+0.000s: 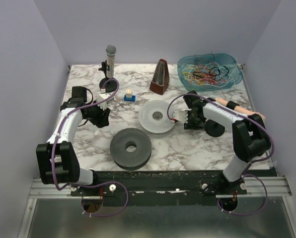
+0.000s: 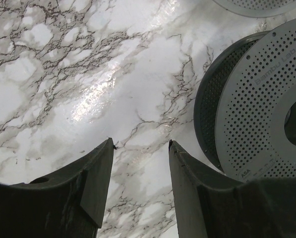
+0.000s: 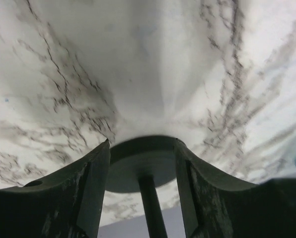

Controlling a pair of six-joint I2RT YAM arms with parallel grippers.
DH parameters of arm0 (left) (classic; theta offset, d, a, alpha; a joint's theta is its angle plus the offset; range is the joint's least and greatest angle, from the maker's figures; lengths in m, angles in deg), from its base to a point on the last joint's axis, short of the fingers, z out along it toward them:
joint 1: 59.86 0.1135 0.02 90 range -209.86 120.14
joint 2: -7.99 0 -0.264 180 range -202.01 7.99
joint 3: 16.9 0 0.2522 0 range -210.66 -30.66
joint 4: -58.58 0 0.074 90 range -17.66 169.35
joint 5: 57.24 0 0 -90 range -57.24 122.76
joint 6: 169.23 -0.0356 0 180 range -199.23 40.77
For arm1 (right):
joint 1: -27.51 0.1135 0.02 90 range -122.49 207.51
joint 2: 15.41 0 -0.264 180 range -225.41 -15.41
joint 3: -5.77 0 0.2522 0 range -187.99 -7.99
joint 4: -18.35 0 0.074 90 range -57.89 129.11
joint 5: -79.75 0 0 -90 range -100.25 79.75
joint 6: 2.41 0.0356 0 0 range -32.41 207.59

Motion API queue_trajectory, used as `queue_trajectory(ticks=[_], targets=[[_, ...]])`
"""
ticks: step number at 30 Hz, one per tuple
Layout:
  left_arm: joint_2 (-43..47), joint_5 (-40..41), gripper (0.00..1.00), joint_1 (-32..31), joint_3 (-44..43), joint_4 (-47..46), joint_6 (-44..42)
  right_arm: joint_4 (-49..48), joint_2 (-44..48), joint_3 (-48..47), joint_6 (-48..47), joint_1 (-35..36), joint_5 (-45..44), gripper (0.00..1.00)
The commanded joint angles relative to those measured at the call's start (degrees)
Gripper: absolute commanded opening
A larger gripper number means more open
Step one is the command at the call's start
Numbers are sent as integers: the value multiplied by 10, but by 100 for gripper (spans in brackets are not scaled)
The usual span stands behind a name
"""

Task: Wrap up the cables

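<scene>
The cables [image 1: 206,72] lie as a multicoloured tangle in a blue basin [image 1: 184,66] at the back right. I see no cable outside the basin and none in either wrist view. My left gripper [image 1: 101,118] [image 2: 140,144] is open and empty, low over bare marble left of the spools. My right gripper [image 1: 199,122] [image 3: 140,143] is open. Its fingers stand on either side of a black disc base [image 1: 215,129] [image 3: 143,163] with a thin black post [image 3: 150,208]. They do not touch the post.
A white spool [image 1: 158,116] and a dark grey spool [image 1: 131,148] [image 2: 247,99] lie mid-table. A metronome [image 1: 160,77], a microphone on a stand [image 1: 110,62] and a small blue block [image 1: 129,96] stand at the back. A skin-coloured cylinder with a black band lies at the right.
</scene>
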Motion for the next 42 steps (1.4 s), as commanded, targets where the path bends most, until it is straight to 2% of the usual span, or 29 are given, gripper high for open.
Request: queue_trajectory(ticks=[1,8,14,20,31,38,42], targets=[[-5,8,56,-1,-15,2,-9,-11,-48,10,20,-9,33,56],[-11,10,56,-1,-23,10,-12,-38,-57,38,31,-45,-20,50],[-15,8,56,-1,-31,12,-11,-84,-31,105,30,-85,-62,50],[-13,7,56,-1,-31,12,-12,-122,-10,123,21,-127,-71,50],[-6,8,56,2,-34,20,-21,-178,10,157,1,-217,-43,52],[-6,8,56,2,-35,17,-22,-186,10,144,5,-218,-40,53],[-9,11,56,2,-43,19,-18,-154,42,79,50,-210,17,59]])
